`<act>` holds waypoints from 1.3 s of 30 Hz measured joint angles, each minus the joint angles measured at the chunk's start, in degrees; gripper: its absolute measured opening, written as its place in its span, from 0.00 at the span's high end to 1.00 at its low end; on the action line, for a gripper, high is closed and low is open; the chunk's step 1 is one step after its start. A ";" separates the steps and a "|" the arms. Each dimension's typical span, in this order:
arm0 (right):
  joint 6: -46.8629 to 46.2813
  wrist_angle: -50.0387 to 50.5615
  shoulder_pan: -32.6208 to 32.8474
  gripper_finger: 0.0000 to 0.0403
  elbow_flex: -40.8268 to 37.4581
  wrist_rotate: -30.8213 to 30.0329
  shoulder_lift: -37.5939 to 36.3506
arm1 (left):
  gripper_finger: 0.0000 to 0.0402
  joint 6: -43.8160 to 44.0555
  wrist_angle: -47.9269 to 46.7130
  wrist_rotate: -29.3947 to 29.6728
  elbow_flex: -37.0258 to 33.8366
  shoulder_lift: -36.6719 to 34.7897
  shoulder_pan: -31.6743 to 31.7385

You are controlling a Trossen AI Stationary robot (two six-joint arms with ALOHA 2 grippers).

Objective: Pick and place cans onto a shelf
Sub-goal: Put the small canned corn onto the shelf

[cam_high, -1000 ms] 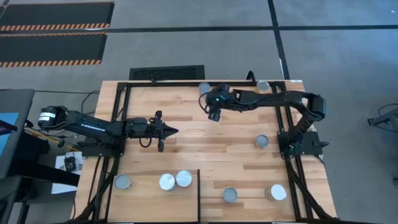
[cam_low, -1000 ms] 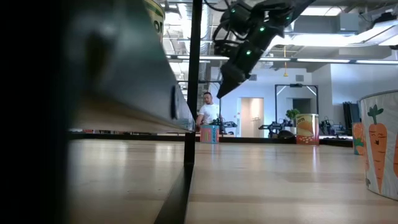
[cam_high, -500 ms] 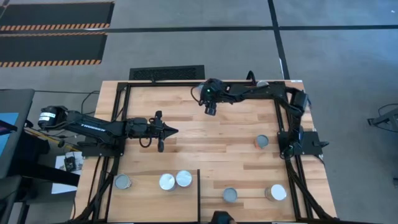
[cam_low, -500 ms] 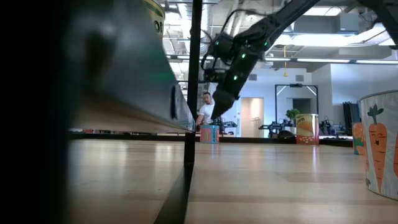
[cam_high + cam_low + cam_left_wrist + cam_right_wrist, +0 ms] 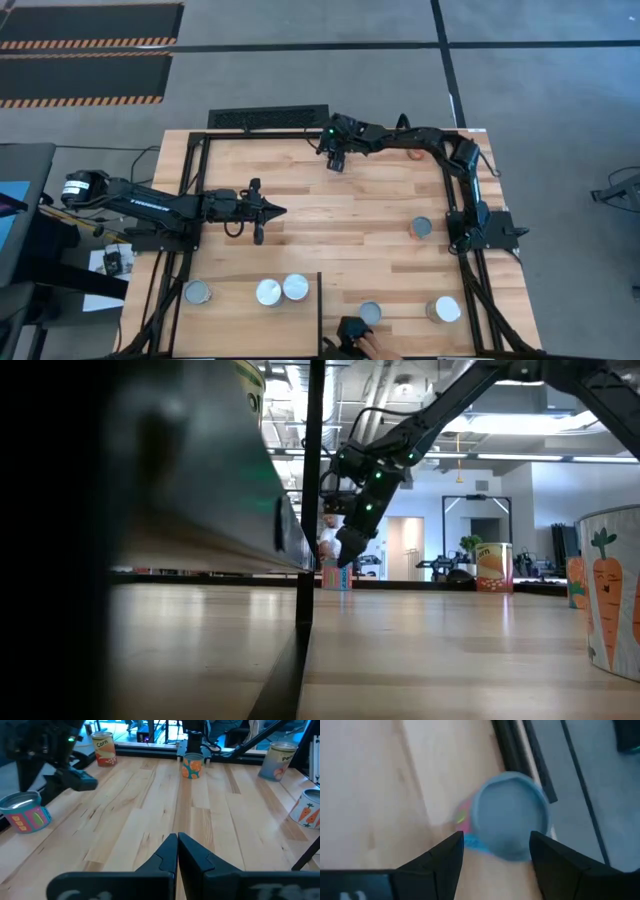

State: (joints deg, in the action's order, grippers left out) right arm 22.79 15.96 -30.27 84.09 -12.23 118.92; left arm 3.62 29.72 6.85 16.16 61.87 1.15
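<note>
Compared with one second ago, the right gripper (image 5: 333,160) has moved from over the middle boards to the far edge of the table (image 5: 330,230), and the arm is now stretched along the far black bar (image 5: 260,131). Also, a person's hand (image 5: 362,342) has come in at the near edge, beside a can; it was not there before.

The right gripper's fingers (image 5: 445,855) stand wide apart and hold nothing. It is above the blue-and-pink can (image 5: 505,817) at the far edge, and this can shows between the two fingers in the wrist view (I cannot tell if a finger touches it). In the low view the gripper (image 5: 345,550) hangs just over this can (image 5: 336,574).

The left gripper (image 5: 268,210) has not moved: it is over the left middle of the table, fingers pressed together and empty.

The other cans, placed from the blue-and-pink can: the corn can (image 5: 104,748) stands further along the same far edge, near the right arm. An orange-label can (image 5: 421,228) is to the right side, by the right arm's base. Near the front edge there are five: one at the left (image 5: 197,292), a pair touching (image 5: 282,290), one by the person's hand (image 5: 370,313), and one at the right (image 5: 444,309). The three at the left lie on the paler shelf panel (image 5: 240,325).
</note>
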 joint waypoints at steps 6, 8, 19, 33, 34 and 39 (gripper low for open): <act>0.80 -0.11 -0.94 0.41 2.34 1.00 1.39 | 1.00 0.00 -0.65 0.00 0.00 0.02 0.00; 1.10 0.07 -1.38 0.43 2.61 1.65 1.41 | 1.00 0.02 -0.84 0.01 0.00 0.02 0.00; 1.28 3.73 -2.53 0.55 2.61 6.21 1.44 | 1.00 0.00 -0.82 0.02 0.00 0.02 -0.02; 1.54 8.38 -1.01 0.98 2.52 4.63 -0.60 | 1.00 1.28 -0.66 0.02 0.00 0.02 -0.02; 1.52 10.08 -0.52 0.97 2.45 4.14 -1.62 | 1.00 1.57 -0.54 0.02 0.00 0.02 -0.02; -0.40 19.54 3.42 0.94 2.61 3.26 -9.77 | 1.00 2.05 -0.31 0.04 0.00 -0.02 -0.42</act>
State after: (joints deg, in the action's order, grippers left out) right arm 22.40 35.50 -26.85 86.70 -8.97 109.15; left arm 5.67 29.40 6.90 16.16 61.84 0.73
